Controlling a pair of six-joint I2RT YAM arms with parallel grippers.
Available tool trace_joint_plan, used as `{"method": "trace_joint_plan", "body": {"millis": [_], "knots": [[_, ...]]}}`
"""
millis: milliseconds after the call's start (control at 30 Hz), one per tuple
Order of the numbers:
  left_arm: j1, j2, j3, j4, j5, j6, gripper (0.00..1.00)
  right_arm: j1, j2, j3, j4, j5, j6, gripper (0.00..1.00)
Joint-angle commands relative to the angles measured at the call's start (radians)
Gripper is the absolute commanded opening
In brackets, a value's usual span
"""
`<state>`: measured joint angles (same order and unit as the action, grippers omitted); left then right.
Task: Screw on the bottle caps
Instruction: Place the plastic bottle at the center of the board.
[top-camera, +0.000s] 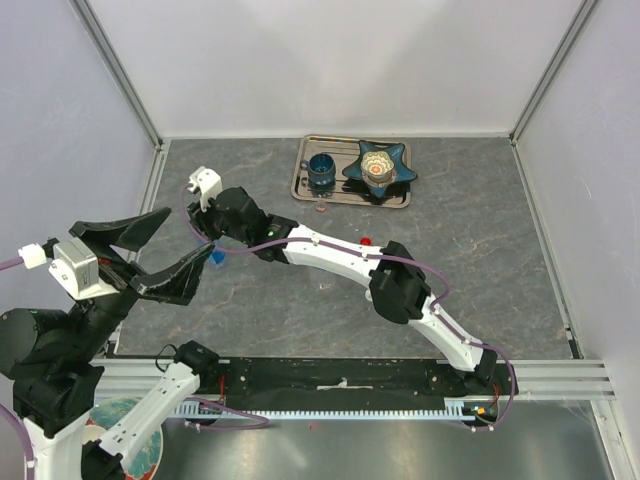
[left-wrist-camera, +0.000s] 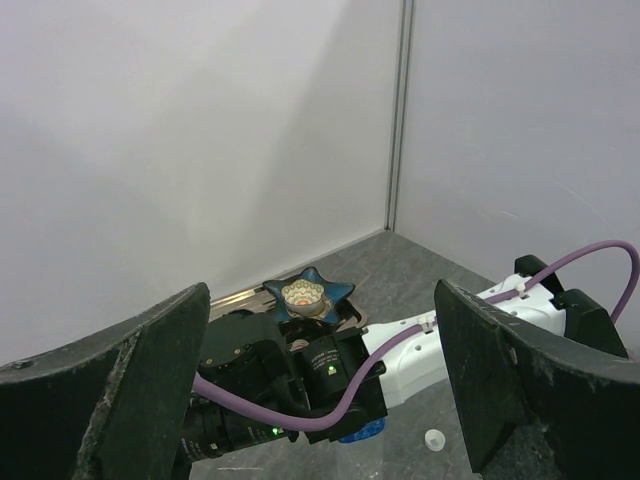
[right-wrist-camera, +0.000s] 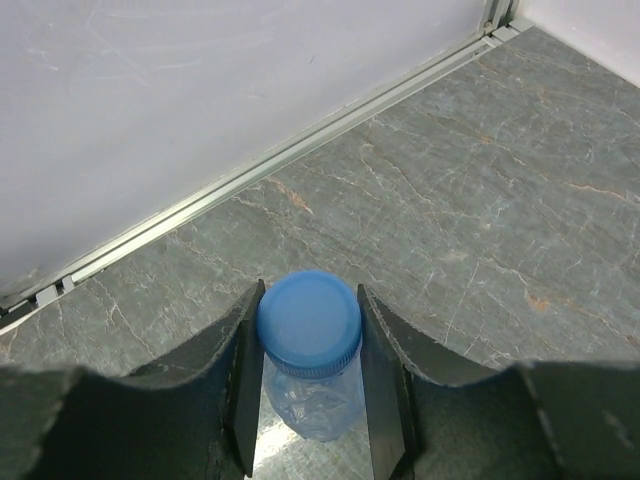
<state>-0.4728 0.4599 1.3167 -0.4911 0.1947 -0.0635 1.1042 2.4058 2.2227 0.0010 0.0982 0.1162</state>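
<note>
While the right claw (right-wrist-camera: 310, 335) pinches the blue cap (right-wrist-camera: 308, 318) between its jaws, atop a clear bottle (right-wrist-camera: 318, 405) directly beneath, the left claw (left-wrist-camera: 320, 295) gapes wide and empty; with nothing bracing the bottle, twisting could spin or topple it, or cross-thread the cap

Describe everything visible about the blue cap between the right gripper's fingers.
The blue cap is round, smooth-topped, matte light-blue plastic. It sits level atop a clear bottle standing upright on the grey marbled table. The right gripper is shut on it, one finger against each side. How far it is threaded cannot be told.
</note>
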Motion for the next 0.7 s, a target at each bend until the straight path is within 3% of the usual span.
{"method": "trace_joint_plan", "body": {"millis": [0, 267, 667], "knots": [[0.008, -0.001, -0.005, 0.036, 0.025, -0.035, 0.99, 0.005, -0.046, -0.02, 0.001, -0.032, 0.011, 0.47], [0.013, -0.013, -0.016, 0.036, 0.029, -0.036, 0.99, 0.005, -0.051, -0.008, -0.025, -0.032, 0.002, 0.68], [0.022, -0.02, -0.024, 0.036, 0.043, -0.044, 0.99, 0.005, -0.057, 0.046, -0.067, -0.043, -0.021, 0.8]]}}
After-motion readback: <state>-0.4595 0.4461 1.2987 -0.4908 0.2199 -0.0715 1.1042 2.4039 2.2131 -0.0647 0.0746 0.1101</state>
